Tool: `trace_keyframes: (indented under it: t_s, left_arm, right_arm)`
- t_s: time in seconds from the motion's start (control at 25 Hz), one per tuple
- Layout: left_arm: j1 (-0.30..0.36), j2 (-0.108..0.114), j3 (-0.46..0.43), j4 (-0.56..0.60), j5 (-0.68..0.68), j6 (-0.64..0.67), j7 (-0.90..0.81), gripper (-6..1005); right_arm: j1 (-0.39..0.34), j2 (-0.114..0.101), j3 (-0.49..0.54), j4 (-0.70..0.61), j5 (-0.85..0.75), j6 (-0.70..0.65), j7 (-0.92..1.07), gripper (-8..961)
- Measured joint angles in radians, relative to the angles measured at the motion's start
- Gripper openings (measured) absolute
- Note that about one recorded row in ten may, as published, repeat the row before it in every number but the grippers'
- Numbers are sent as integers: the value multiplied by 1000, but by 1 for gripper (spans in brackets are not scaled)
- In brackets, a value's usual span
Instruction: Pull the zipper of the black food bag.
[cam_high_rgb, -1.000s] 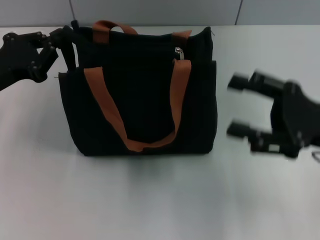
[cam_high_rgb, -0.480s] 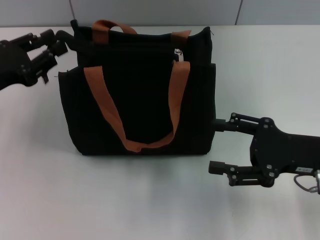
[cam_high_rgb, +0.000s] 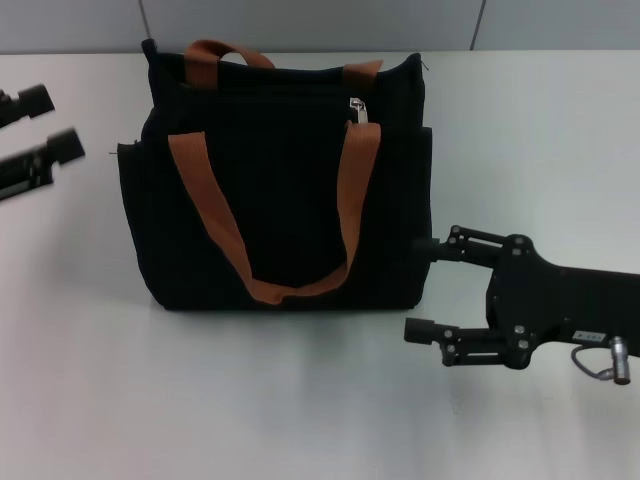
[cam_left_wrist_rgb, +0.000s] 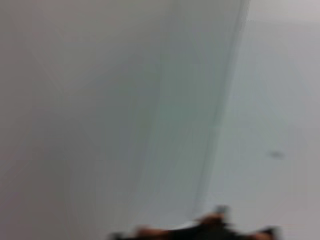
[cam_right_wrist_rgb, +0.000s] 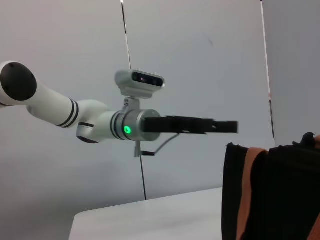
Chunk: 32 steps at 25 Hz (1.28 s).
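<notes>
The black food bag (cam_high_rgb: 285, 190) stands upright on the table, with orange-brown handles hanging down its front. The silver zipper pull (cam_high_rgb: 358, 108) sits on the top edge, right of the middle. My left gripper (cam_high_rgb: 63, 121) is open at the far left, clear of the bag's upper left corner. My right gripper (cam_high_rgb: 415, 288) is open beside the bag's lower right corner, its upper finger (cam_high_rgb: 440, 248) close to the bag's side. The right wrist view shows the bag's side (cam_right_wrist_rgb: 280, 200) and the left arm's gripper (cam_right_wrist_rgb: 220, 126) beyond it. The left wrist view shows only a sliver of the bag (cam_left_wrist_rgb: 200, 231).
The white table (cam_high_rgb: 300, 410) spreads around the bag, with a grey wall (cam_high_rgb: 300, 20) behind it. A cable and plug (cam_high_rgb: 610, 362) hang by the right wrist.
My left gripper has drawn back leftward from the bag's upper left corner. My right gripper swung in to the bag's lower right and has since shifted slightly left and down.
</notes>
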Motion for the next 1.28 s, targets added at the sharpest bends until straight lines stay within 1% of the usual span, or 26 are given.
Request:
trace_keyframes:
  t_s: [0.04,0.08,0.12,0.16,0.2,0.24,0.28,0.36,0.4,0.44,0.48,0.52,0.6,0.64,0.92,1.12,1.28]
  left_arm:
    - [0,0,0,0,0,0,0,636]
    - [3,1,3,0,3,28,5,668]
    - [10,-1,36,4,28,107,49,701]
    - [10,-1,36,4,28,107,49,746]
    - [12,-10,74,5,55,135,87,790]
    - [12,-10,74,5,55,135,87,789]
    - [13,-20,124,2,80,146,123,788]
    - [13,-20,124,2,80,146,123,786]
    - [13,-34,182,-4,97,151,154,785]
    - [15,-67,253,-16,136,144,210,785]
    - [15,-79,257,-18,153,141,226,785]
    - [15,-84,258,-19,161,139,233,785]
    - [15,-84,258,-19,161,139,233,785]
    - [20,-108,256,-22,191,129,265,785]
    - [27,-109,264,-40,192,114,283,785]
    - [32,-109,264,-74,192,111,318,785]
    - [37,-109,265,-75,192,106,319,785]
  right_arm:
    - [7,0,-1,25,-2,2,-14,818]
    - [7,0,-1,25,-2,2,-14,818]
    - [12,0,-1,38,-5,2,-21,818]
    - [16,0,-2,47,-10,3,-24,818]
    - [18,0,-2,53,-16,6,-26,818]
    - [20,1,-2,58,-33,15,-26,818]
    - [20,1,-2,58,-33,15,-26,818]
    - [21,2,-2,62,-54,32,-26,818]
    - [23,3,-2,70,-65,40,-29,818]
    - [33,4,-4,98,-76,50,-43,818]
    - [33,4,-4,98,-76,50,-43,818]
    - [39,3,-5,114,-78,54,-56,818]
    - [48,3,-6,139,-79,64,-77,818]
    - [53,3,-12,148,-79,72,-84,818]
    - [55,3,-27,152,-81,76,-86,818]
    - [56,5,-27,155,-81,73,-88,818]
    - [56,5,-27,160,-78,72,-92,818]
